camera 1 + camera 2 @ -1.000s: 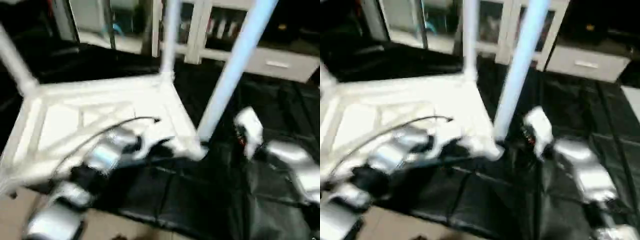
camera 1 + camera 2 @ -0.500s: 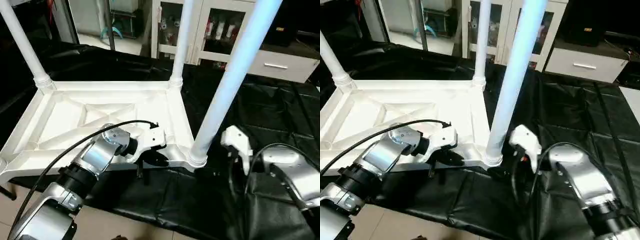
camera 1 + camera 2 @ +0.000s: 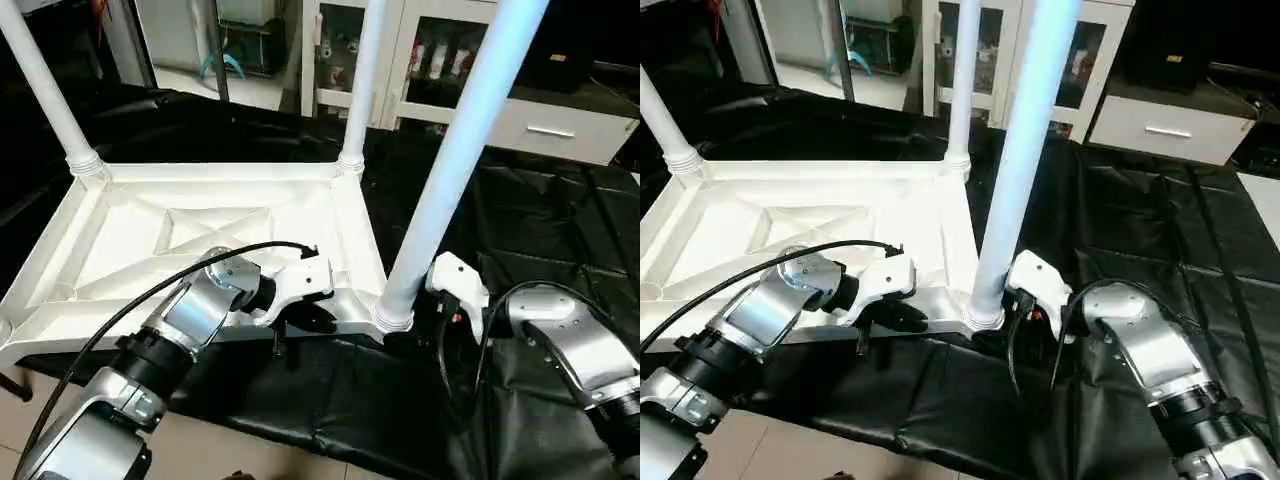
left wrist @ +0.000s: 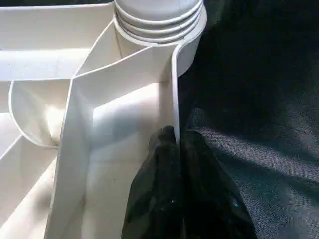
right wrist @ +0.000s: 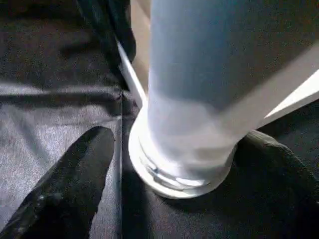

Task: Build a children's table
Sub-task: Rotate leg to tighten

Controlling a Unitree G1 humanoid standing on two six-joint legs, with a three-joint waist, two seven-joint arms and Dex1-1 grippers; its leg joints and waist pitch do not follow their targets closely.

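Tabletop (image 3: 200, 215) lies upside down, filling the left half of your head view on the black cover (image 3: 560, 220). Your left gripper (image 4: 175, 149) sits at lower centre, pinched shut on the tabletop's near rim wall, just left of the corner socket. Nearest leg (image 3: 455, 160) rises from that socket toward upper right. Your right gripper (image 5: 169, 164) stands wide, one finger (image 5: 70, 174) on each side of the leg's base. White plastic, X-ribbed underside; two more legs upright at far corners.
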